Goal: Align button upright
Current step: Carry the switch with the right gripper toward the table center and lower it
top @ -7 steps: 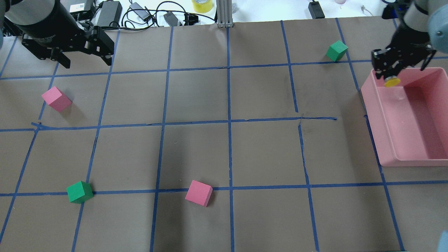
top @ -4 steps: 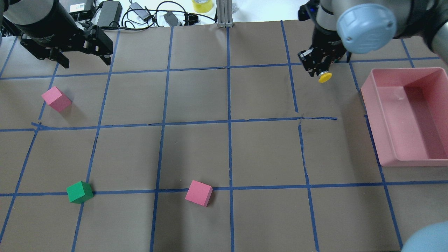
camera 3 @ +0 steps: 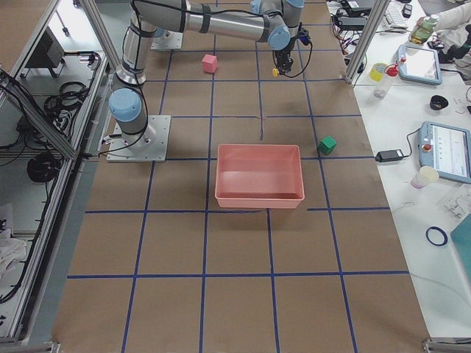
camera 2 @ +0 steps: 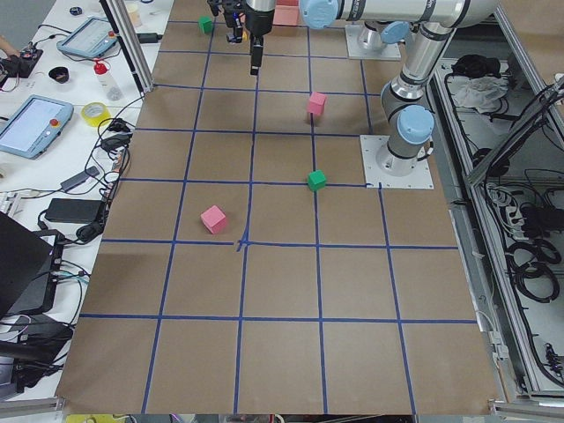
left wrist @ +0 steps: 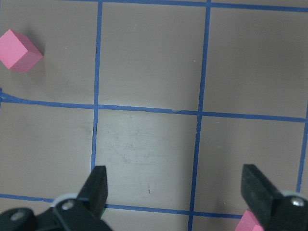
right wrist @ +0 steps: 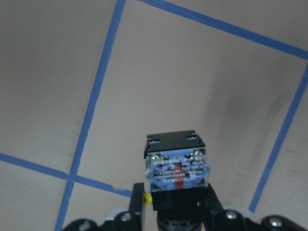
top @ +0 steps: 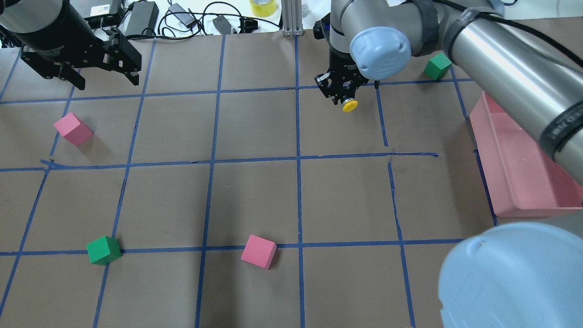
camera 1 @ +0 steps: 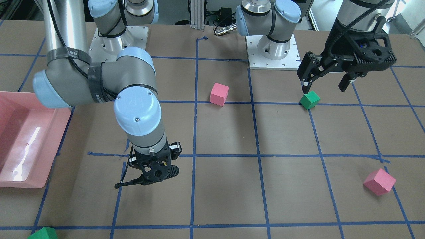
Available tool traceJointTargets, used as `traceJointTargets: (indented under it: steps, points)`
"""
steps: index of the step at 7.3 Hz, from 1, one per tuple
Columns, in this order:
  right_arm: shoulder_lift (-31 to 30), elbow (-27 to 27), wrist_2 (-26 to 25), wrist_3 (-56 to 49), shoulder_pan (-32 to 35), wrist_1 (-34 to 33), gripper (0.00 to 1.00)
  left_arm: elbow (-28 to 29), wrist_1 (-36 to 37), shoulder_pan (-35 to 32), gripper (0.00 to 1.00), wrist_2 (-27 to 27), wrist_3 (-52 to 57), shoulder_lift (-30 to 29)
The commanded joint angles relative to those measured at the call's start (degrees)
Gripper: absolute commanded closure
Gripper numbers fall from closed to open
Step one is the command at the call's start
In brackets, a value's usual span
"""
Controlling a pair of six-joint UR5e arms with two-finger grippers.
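The button's yellow cap pokes out below my right gripper, which is shut on it and holds it above the table in the far middle cell. In the right wrist view its whitish-grey contact block faces the camera, with the black body clamped between the fingers. The front view shows this gripper but hides the button. My left gripper is open and empty at the far left; it also shows in the front view and in the left wrist view.
A pink bin stands at the right edge. There are two pink cubes and two green cubes. My right arm's elbow fills the near right corner. Cables and adapters lie along the far edge.
My right gripper has carried the button leftward, from over the pink bin's far corner to the far middle cell. The left gripper has barely moved.
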Motion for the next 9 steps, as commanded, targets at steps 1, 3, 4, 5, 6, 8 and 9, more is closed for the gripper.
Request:
traceJointTargets:
  steps: [1, 3, 4, 5, 6, 8, 9]
  points:
    - [4.63, -0.94, 0.56, 7.13, 3.75, -3.52, 1.0, 0.0, 0.0, 0.03, 0.0, -0.03, 0.0, 0.0]
    - [7.36, -3.22, 0.56, 13.1, 5.86, -4.56, 1.0, 0.0, 0.0, 0.03, 0.0, -0.03, 0.0, 0.0]
    - [8.68, -3.14, 0.65, 14.81, 6.74, -6.05, 1.0, 0.0, 0.0, 0.03, 0.0, -0.03, 0.0, 0.0]
    - [9.39, -3.14, 0.56, 14.57, 7.01, -6.24, 1.0, -0.09, 0.0, 0.03, 0.0, -0.03, 0.0, 0.0]
    - [10.35, -3.14, 0.82, 15.52, 7.19, -7.55, 1.0, -0.09, 0.0, 0.12, 0.0, -0.03, 0.0, 0.0]
    - [10.98, -3.14, 2.31, 15.44, 7.19, -8.0, 1.0, -0.01, 0.0, 0.12, 0.0, -0.03, 0.0, 0.0]
    - [10.98, -3.14, 2.84, 15.53, 7.19, -8.0, 1.0, -0.09, 0.0, 0.12, 0.0, 0.05, 0.0, 0.0]
